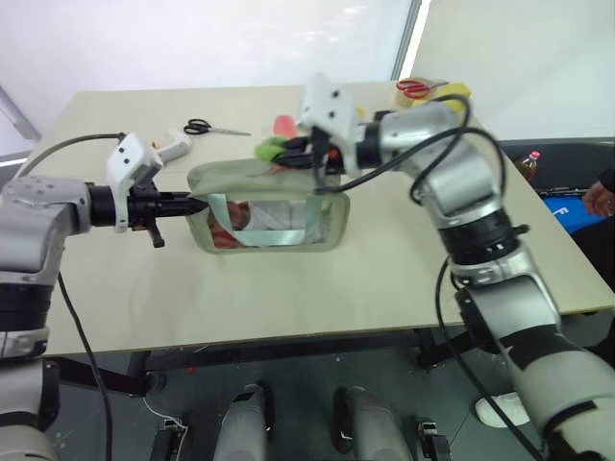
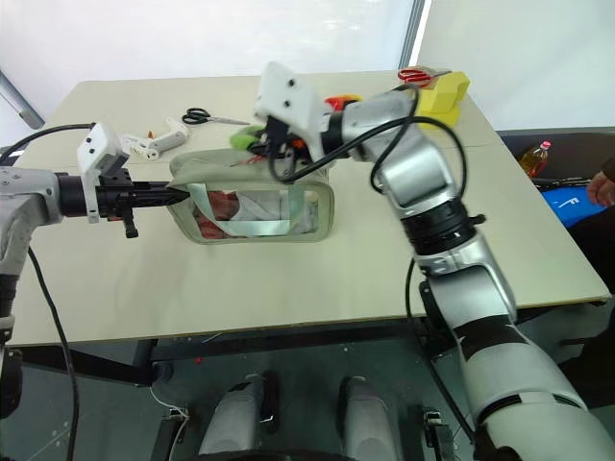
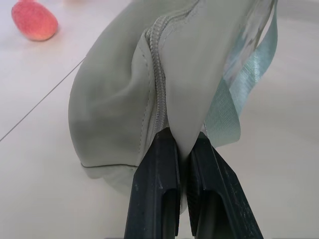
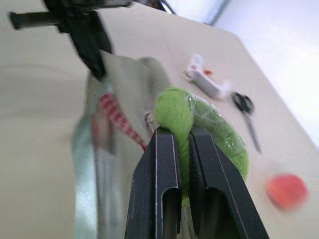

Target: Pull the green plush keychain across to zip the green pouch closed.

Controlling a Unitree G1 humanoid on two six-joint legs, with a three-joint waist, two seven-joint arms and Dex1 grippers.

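Note:
The green pouch (image 1: 269,213) stands upright in the middle of the table, its clear window and two teal straps facing me. My left gripper (image 1: 197,204) is shut on the fabric at the pouch's left end, right beside the zipper (image 3: 158,94). Above the pouch's top edge, near its middle, my right gripper (image 1: 286,148) is shut on the green plush keychain (image 1: 268,150). In the right wrist view the black fingers (image 4: 164,164) pinch the fuzzy lime ring (image 4: 222,130).
Black scissors (image 1: 208,127) and a white tool (image 1: 173,146) lie behind the pouch on the left. A red-pink object (image 1: 284,125) sits just behind it. Red scissors (image 1: 415,88) and a yellow block (image 2: 442,96) are at the far right corner. A person's hand (image 1: 601,197) shows at the right edge.

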